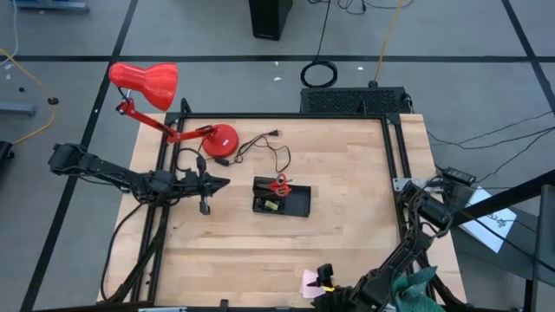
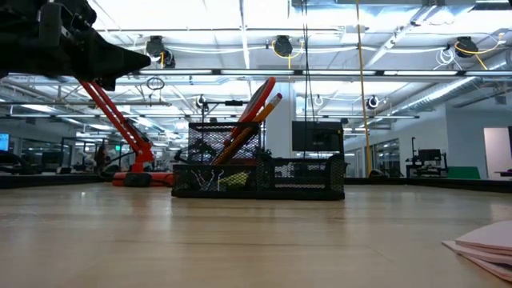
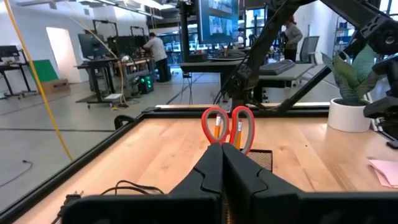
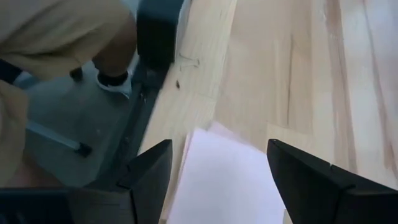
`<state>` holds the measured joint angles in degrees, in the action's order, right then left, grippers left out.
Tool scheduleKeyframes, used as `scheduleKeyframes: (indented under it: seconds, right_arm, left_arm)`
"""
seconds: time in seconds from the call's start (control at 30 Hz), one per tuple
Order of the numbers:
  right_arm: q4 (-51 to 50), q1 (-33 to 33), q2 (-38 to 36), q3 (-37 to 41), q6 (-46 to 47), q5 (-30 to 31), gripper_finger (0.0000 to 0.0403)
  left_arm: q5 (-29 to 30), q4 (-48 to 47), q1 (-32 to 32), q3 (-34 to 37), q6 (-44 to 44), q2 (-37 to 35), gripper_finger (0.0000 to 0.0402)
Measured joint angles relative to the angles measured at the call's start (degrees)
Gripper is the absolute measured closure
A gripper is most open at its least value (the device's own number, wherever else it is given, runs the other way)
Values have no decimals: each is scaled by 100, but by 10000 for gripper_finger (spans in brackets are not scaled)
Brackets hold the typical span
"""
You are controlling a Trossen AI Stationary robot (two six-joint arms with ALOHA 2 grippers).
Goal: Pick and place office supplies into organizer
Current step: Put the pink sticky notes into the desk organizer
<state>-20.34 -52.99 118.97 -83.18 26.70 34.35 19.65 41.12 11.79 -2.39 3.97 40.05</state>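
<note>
At the table's near edge, the right gripper (image 1: 325, 279) is seen poised above the pink sticky-note pad (image 1: 310, 283). Its fingers (image 4: 149, 171) are held apart, with nothing gripped; in the right wrist view the pad (image 4: 227, 177) lies in the gap between them and appears clear of both pads. Beyond the fingers on that side, the table's dark frame (image 4: 146, 74) and a person's shoe (image 4: 115, 82) are noted on the floor.

Farther in, the left gripper (image 1: 221, 183) is found raised above the tabletop (image 1: 347, 234), left of the organizer (image 1: 282, 201). Its fingers (image 3: 208, 174) are pressed fully together and nothing is held between them. Directly ahead of the fingertips, well apart from them, the red-handled scissors (image 3: 228, 127) are seen standing handles-up in the organizer, with orange pencils (image 2: 250, 124) leaning beside them in the same taller compartment. A small yellow item (image 1: 271, 205) is noted in the tray just below the scissors. In the low view a binder clip (image 2: 210, 180) is seen at the organizer's mesh front; which compartment holds it cannot be told.

Beyond the left gripper, toward the far edge, the red desk lamp (image 1: 152, 87) and its black cord (image 1: 264, 149) are recorded on the table.
</note>
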Motion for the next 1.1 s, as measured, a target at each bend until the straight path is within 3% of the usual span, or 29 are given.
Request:
scheduleKeyframes:
  seconds: [0.23, 0.6, 0.83, 1.1]
  right_arm:
    - [-33, -213, 24, 5, 109, 18, 149]
    - [-222, -164, 446, -4, 360, 192, 149]
    - [-1143, -7, 503, -18, 1168, 433, 149]
    - [-1489, 159, 503, -6, 1169, 640, 149]
  left_arm:
    - [-2, -32, 0, 0, -171, 2, 372]
    - [-10, -99, 2, 0, -302, 2, 370]
    - [-8, -207, 0, 2, -302, 2, 370]
    - [-8, -211, 0, 2, -302, 4, 371]
